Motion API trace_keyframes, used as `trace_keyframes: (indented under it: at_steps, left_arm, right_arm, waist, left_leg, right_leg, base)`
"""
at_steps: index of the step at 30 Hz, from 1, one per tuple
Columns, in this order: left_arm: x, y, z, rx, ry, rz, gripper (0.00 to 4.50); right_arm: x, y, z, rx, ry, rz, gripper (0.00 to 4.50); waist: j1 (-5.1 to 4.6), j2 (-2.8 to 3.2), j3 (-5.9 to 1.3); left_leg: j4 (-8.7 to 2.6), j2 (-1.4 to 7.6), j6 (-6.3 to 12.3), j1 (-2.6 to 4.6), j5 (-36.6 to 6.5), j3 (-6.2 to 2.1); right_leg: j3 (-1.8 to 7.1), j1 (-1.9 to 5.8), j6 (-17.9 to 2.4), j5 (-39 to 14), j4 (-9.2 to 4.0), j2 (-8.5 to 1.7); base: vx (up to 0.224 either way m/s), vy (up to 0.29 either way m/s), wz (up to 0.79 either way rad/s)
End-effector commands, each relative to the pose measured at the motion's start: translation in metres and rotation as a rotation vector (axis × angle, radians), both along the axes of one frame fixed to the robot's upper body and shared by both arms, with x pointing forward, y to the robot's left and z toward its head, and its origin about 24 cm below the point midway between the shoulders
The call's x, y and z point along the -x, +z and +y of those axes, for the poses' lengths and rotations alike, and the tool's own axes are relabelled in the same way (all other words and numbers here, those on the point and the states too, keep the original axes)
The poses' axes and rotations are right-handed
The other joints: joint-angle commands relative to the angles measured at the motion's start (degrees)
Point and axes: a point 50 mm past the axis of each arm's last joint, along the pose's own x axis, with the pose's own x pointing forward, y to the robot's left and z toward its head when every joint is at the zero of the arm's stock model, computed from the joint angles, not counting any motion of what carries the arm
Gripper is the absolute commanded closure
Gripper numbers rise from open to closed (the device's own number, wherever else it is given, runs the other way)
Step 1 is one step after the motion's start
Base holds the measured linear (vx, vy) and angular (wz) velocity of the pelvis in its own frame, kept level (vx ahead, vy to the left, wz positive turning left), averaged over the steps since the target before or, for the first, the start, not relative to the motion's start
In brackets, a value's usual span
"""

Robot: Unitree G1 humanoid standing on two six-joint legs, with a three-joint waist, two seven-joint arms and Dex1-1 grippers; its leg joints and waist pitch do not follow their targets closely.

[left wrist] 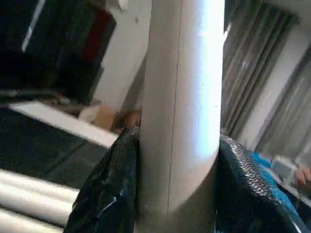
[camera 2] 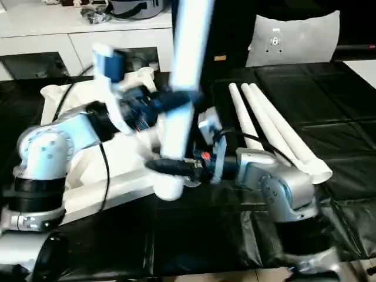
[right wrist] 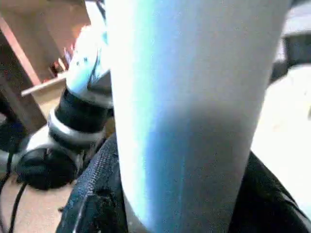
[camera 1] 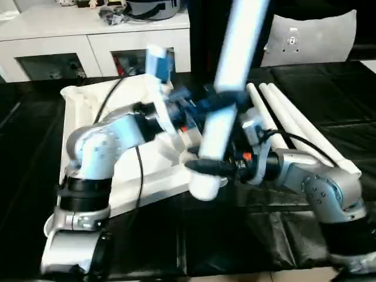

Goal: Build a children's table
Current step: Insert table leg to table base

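- Right gripper (camera 1: 205, 167) is clamped on the leg (camera 1: 226, 100) near its thin lower end, centre of the frame.
- Left gripper (camera 1: 220, 104) grasps the same leg higher up; its fingers (left wrist: 104, 194) press both sides.
- The leg stands nearly upright over the table top (camera 1: 126, 176), which lies centre-left.
- Three spare legs (camera 1: 299, 132) lie at right.
- Likely light, stiff, smooth plastic: slippery, so two spaced holds suit it.
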Motion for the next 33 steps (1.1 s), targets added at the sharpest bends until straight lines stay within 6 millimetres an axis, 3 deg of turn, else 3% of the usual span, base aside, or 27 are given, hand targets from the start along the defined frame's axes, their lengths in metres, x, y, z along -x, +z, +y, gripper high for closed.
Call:
trace_keyframes:
  at_steps: [1, 2, 3, 4, 6, 10, 11, 12, 14, 17, 18, 19, 23, 29, 30, 31, 32, 33]
  left_arm:
    - [0.017, 0.028, -0.005, 0.173, -0.097, -0.105, 2.00]
    - [0.017, 0.028, -0.005, 0.184, -0.083, -0.103, 2.00]
    - [0.016, 0.027, -0.004, 0.195, -0.068, -0.102, 2.00]
    - [0.016, 0.027, -0.004, 0.200, -0.060, -0.101, 2.00]
    - [0.015, 0.024, -0.005, 0.178, -0.047, -0.089, 2.00]
    - [0.016, 0.014, -0.011, 0.036, -0.052, -0.111, 2.00]
    - [0.016, 0.012, -0.013, -0.010, -0.045, -0.132, 2.00]
    - [0.015, 0.011, -0.013, -0.064, -0.034, -0.163, 2.00]
    - [0.014, 0.010, -0.013, -0.119, -0.031, -0.195, 2.00]
    - [0.017, 0.011, -0.006, -0.194, -0.090, -0.228, 2.00]
    - [0.019, 0.010, -0.003, -0.223, -0.126, -0.235, 2.00]
    - [0.021, 0.009, 0.000, -0.259, -0.165, -0.232, 2.00]
    - [0.024, 0.004, 0.007, -0.321, -0.229, -0.223, 2.00]
    - [0.019, -0.009, 0.017, -0.362, -0.180, -0.214, 2.00]
    - [0.020, -0.012, 0.019, -0.344, -0.177, -0.210, 2.01]
    - [0.022, -0.016, 0.020, -0.327, -0.167, -0.198, 1.91]
    - [0.023, -0.019, 0.020, -0.318, -0.167, -0.192, 1.73]
    - [0.025, -0.024, 0.021, -0.317, -0.169, -0.184, 1.73]
  right_arm:
    - [-0.004, -0.021, -0.003, 0.057, -0.121, 0.079, 2.59]
    - [-0.003, -0.021, -0.002, 0.044, -0.136, 0.077, 2.59]
    - [-0.002, -0.020, -0.001, 0.028, -0.146, 0.076, 2.59]
    - [-0.001, -0.020, 0.000, 0.019, -0.152, 0.075, 2.59]
    - [0.002, -0.020, 0.002, 0.011, -0.155, 0.074, 2.59]
    - [0.009, -0.023, 0.007, 0.029, -0.145, 0.063, 2.59]
    - [0.009, -0.024, 0.008, 0.045, -0.152, 0.058, 2.59]
    - [0.008, -0.026, 0.008, 0.068, -0.163, 0.050, 2.59]
    - [0.008, -0.028, 0.007, 0.105, -0.169, 0.033, 2.59]
    - [0.008, -0.031, 0.002, 0.187, -0.154, -0.001, 2.59]
    - [0.008, -0.032, -0.001, 0.215, -0.142, -0.012, 2.59]
    - [0.008, -0.034, -0.003, 0.245, -0.127, -0.024, 2.59]
    - [0.010, -0.037, -0.008, 0.316, -0.079, -0.055, 2.59]
    - [0.008, -0.044, -0.013, 0.372, -0.078, -0.104, 2.59]
    - [0.008, -0.046, -0.013, 0.364, -0.086, -0.105, 2.59]
    - [0.008, -0.048, -0.012, 0.354, -0.105, -0.106, 2.59]
    - [0.008, -0.050, -0.011, 0.348, -0.118, -0.107, 2.59]
    - [0.009, -0.053, -0.010, 0.351, -0.127, -0.112, 2.59]
  waist:
    - [-0.18, -0.09, -3.72]
    - [-0.19, -0.18, -3.74]
    - [-0.10, 0.20, -3.76]
    - [-0.18, -0.03, -3.72]
    - [-0.22, 0.10, -3.71]
    - [-0.36, 0.32, -3.59]
    - [-0.35, 0.86, -3.56]
    - [-0.46, 0.54, -3.50]
    - [-0.51, 0.71, -3.45]
    - [-0.49, 0.96, -3.55]
    - [-0.50, 0.66, -3.66]
    - [-0.35, 0.93, -3.75]
    - [-0.37, 1.01, -3.73]
    - [-0.58, 1.13, -3.61]
    - [-0.61, 1.10, -3.60]
    - [-0.59, 0.55, -3.67]
    - [-0.55, 0.72, -3.71]
    - [-0.64, 0.40, -3.77]
  left_leg:
    - [-4.24, 3.88, -0.12, 2.25, -12.2, -1.53]
    - [-4.21, 3.88, -0.29, 2.24, -12.5, -1.54]
    - [-4.27, 3.85, -0.61, 2.19, -12.6, -1.62]
    - [-4.34, 3.84, -0.66, 2.18, -12.8, -1.59]
    - [-4.43, 3.78, -1.07, 2.22, -13.0, -1.63]
    - [-4.77, 3.79, -2.25, 2.30, -14.9, -1.83]
    - [-4.78, 3.76, -2.45, 2.32, -15.0, -1.90]
    - [-4.89, 3.78, -2.56, 2.28, -15.2, -1.94]
    - [-4.93, 3.70, -3.22, 2.30, -15.7, -1.90]
    - [-4.77, 3.54, -3.12, 2.26, -14.1, -1.73]
    - [-4.68, 3.47, -2.84, 2.17, -13.1, -1.68]
    - [-4.58, 3.43, -2.56, 2.25, -12.1, -1.68]
    - [-4.36, 3.40, -1.45, 2.12, -10.7, -1.50]
    - [-4.50, 3.65, -1.66, 2.25, -13.2, -1.52]
    - [-4.53, 3.66, -1.78, 2.23, -13.2, -1.50]
    - [-4.47, 3.65, -1.29, 2.18, -12.5, -1.39]
    - [-4.40, 3.69, -1.03, 2.10, -12.2, -1.38]
    - [-4.41, 3.74, -0.73, 2.02, -11.9, -1.37]
  right_leg:
    - [1.64, 1.42, -14.6, -4.1, -4.69, -4.16]
    - [1.65, 1.46, -14.6, -4.3, -4.69, -4.26]
    - [1.65, 1.49, -14.2, -4.4, -4.65, -4.33]
    - [1.67, 1.49, -13.9, -4.6, -4.84, -4.29]
    - [1.69, 1.45, -13.0, -5.1, -4.87, -4.23]
    - [1.79, 1.39, -11.4, -7.4, -5.05, -4.14]
    - [1.78, 1.27, -11.3, -7.6, -5.01, -4.17]
    - [1.83, 1.24, -10.8, -8.0, -5.27, -4.13]
    - [1.88, 1.21, -10.1, -9.1, -5.25, -4.17]
    - [1.96, 1.27, -10.1, -7.9, -5.17, -4.11]
    - [1.91, 1.38, -10.4, -6.6, -5.11, -4.04]
    - [1.85, 1.34, -10.5, -5.3, -4.85, -3.89]
    - [1.82, 1.43, -11.9, -3.1, -4.74, -3.94]
    - [1.78, 1.43, -13.3, -5.0, -4.77, -4.14]
    - [1.76, 1.40, -13.4, -5.0, -4.73, -4.11]
    - [1.82, 1.48, -13.6, -4.7, -4.71, -4.12]
    - [1.83, 1.43, -13.7, -4.4, -4.69, -4.26]
    - [1.80, 1.44, -13.6, -4.1, -4.78, -4.23]
  base:
    - [0.000, 0.000, 0.00]
    - [0.000, 0.000, 0.00]
    - [0.000, 0.000, 0.00]
    - [0.000, 0.000, 0.00]
    - [0.000, 0.000, 0.00]
    - [0.000, 0.000, 0.00]
    - [0.000, 0.000, 0.00]
    - [0.000, 0.000, 0.00]
    - [0.000, 0.000, 0.00]
    - [0.000, 0.000, 0.00]
    - [0.000, 0.000, 0.00]
    - [0.000, 0.000, 0.00]
    - [0.000, 0.000, 0.00]
    - [0.000, 0.000, 0.00]
    - [0.000, 0.000, 0.00]
    - [0.000, 0.000, 0.00]
    - [0.000, 0.000, 0.00]
    - [0.000, 0.000, 0.00]
